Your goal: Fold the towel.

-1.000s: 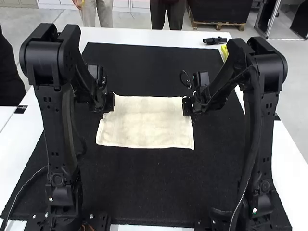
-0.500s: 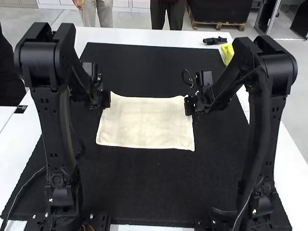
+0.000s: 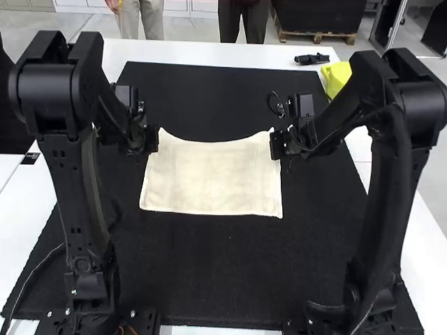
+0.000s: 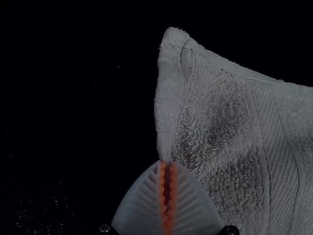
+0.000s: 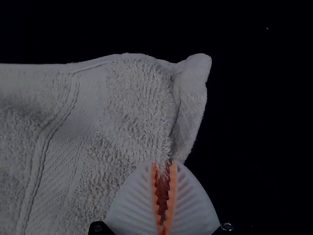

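Towel [image 3: 213,183]: cream, laid out as a rough rectangle on the black mat [image 3: 230,279], between the two arms. Near edge nearly straight and flat on the mat; far edge dips in a shallow curve between the two far corners, which sit higher. Number of layers: cannot tell.

Left gripper [image 3: 152,139]: at the towel's far left corner in the high view. In its wrist view, the white ribbed fingers of the left gripper [image 4: 167,164] are closed, tips nearly together, with the towel's side edge pinched at the very ends. A narrow dark slit runs between the orange pads [image 4: 161,188] behind the grip. The corner itself extends beyond the fingertips, free of them, and a flat woven band crosses the terry pile farther in.

Right gripper [image 3: 277,145]: at the far right corner in the high view. In its wrist view, the fingers of the right gripper [image 5: 163,164] are likewise closed on the side edge, a small tuft of terry gathered between the tips. The slit between its orange pads [image 5: 171,188] appears slightly wider than on the left. Past the grip, the corner stands out as a loose flap with a crease beside it.
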{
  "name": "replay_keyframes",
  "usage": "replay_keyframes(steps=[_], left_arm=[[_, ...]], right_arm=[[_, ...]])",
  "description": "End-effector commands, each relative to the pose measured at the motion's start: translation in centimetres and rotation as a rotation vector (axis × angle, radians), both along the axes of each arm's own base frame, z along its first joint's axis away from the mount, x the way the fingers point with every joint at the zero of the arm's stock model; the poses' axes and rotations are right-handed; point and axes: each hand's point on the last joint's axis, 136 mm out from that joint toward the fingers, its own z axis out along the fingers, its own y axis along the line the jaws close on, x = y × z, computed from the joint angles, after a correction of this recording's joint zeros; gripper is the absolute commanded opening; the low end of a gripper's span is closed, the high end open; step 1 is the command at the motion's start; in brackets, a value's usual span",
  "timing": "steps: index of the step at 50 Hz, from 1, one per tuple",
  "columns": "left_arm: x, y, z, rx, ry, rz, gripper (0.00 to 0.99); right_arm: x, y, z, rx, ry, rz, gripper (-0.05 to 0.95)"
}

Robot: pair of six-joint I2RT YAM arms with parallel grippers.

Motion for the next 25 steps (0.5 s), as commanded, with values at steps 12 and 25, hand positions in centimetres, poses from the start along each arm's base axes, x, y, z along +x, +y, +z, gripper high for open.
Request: replay_keyframes(steps=[12,25], left_arm=[[-1.2,1.1,1.9,0.031,-0.034,0.023,0.030],[-2.3,1.1,2.4,0.037,-0.043,0.025,0.030]], right_arm=[[-0.5,-1.4,2.8,-0.020,-0.051,-0.034,0.00],[-1.5,-1.9,3.8,-0.023,-0.060,-0.035,0.00]])
